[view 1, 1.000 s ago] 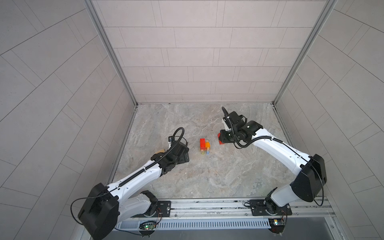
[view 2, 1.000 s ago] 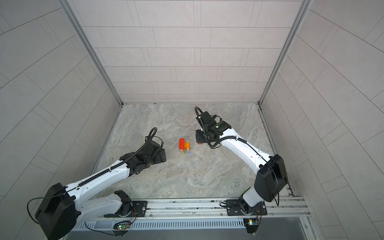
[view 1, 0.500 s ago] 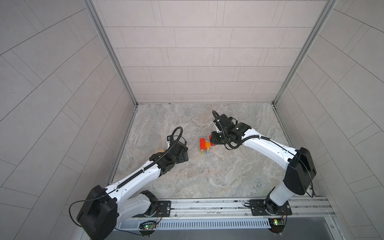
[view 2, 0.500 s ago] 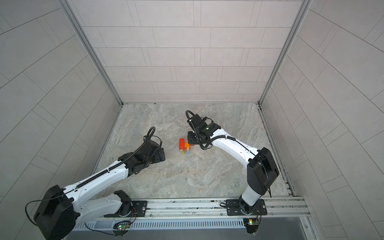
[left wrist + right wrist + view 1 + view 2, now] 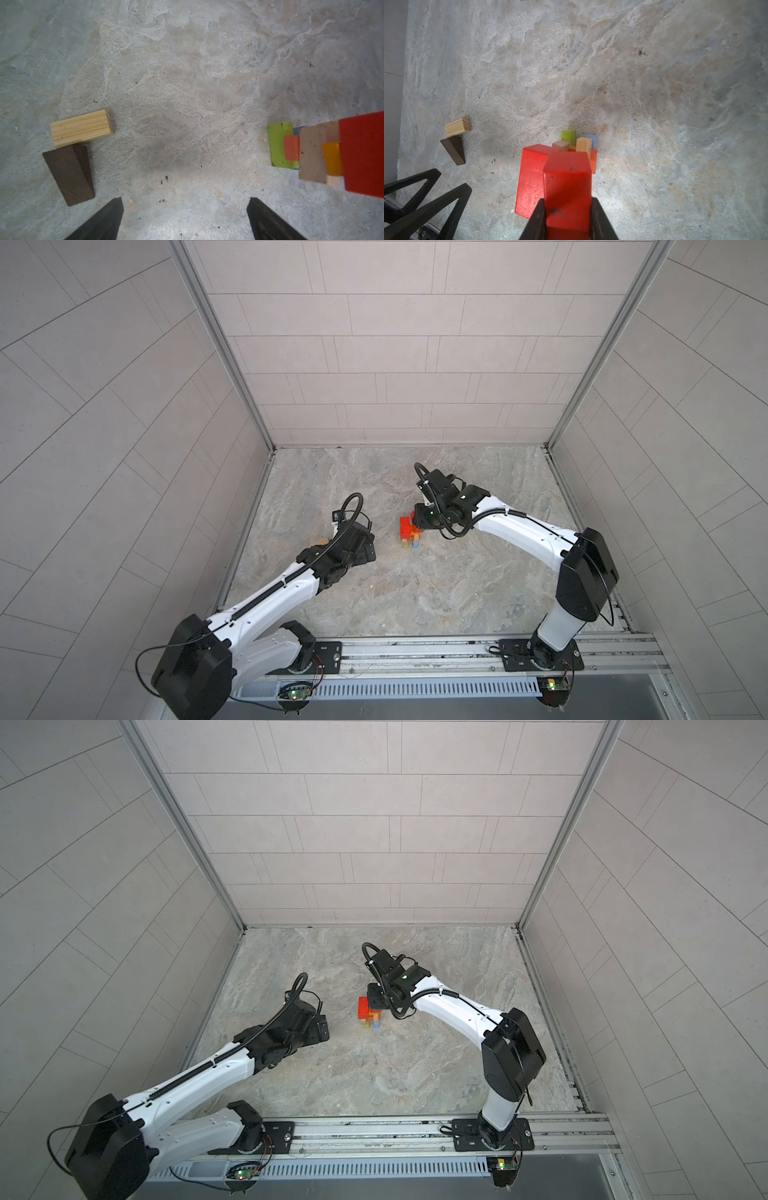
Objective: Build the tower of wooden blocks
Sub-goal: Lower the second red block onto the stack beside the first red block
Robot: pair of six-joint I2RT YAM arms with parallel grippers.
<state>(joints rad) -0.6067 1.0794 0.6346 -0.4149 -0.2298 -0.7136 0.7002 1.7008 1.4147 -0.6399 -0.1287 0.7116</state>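
Your right claw is clamped on a red block, one finger pressed to each side, and the block juts forward past the fingertips. The tower stands on the bench directly below and just ahead of this claw. The held block hangs over the tower alongside its top red block. Whether the two touch cannot be told. Further ahead of the claw the lower layers show: orange and tan bars, then a lime green block and a light blue block at the bottom.

Your left claw stands wide apart and holds nothing, with only bare bench between its fingers. The tower lies ahead of it, off to the side nearer the right claw and clear of its fingers. On its other side two loose blocks lie flat on the bench, a tan block and a dark brown block. The brown one's end appears to touch the tan one's long side. Both are well apart from the right claw.
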